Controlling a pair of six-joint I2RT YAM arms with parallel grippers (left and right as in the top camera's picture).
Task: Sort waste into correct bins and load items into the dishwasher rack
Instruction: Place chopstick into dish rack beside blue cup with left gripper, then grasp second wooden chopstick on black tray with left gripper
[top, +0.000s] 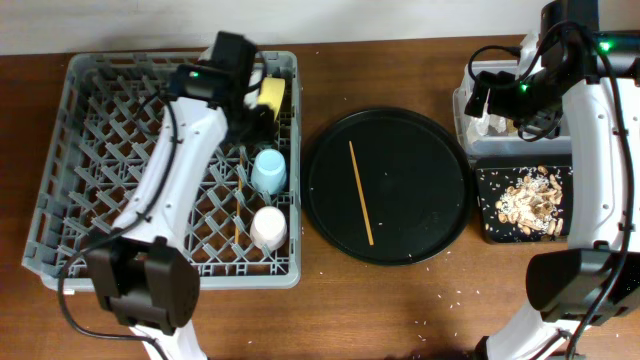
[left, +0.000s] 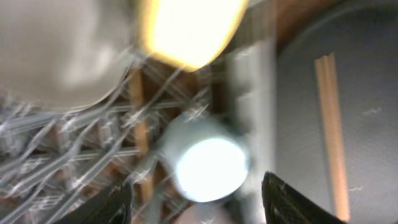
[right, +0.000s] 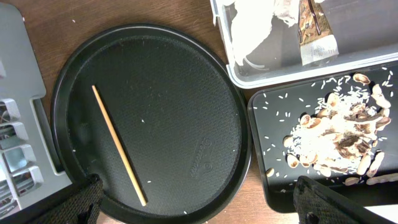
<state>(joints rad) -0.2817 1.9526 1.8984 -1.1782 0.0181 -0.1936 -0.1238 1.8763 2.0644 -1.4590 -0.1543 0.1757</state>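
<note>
Toward the left edge of the counter (top: 400, 300) we see the dishwasher rack (top: 90, 150). Along its right side it holds the yellow bowl (top: 272, 95), the light-blue cup (top: 268, 170) and the pink-white cup (top: 268, 228). A thin brown stick lies among the pegs beside them, but we cannot tell if it is a chopstick. In the middle, the round black tray (top: 420, 140) carries one chopstick (top: 361, 193). At the far right corner the clear tub (top: 462, 105) contains white napkins (right: 255, 28) and the brown wrapper (right: 314, 28). Touching its near side, the black rectangular tray (right: 273, 112) holds the food scraps (right: 339, 134) and scattered rice.

The left arm reaches over the rack's far right corner. Its left tool (left: 199, 208) hangs above the cups, its fingers spread and holding nothing. The right arm bends over the tub, and its right tool (right: 199, 202) is spread wide with nothing in it.
</note>
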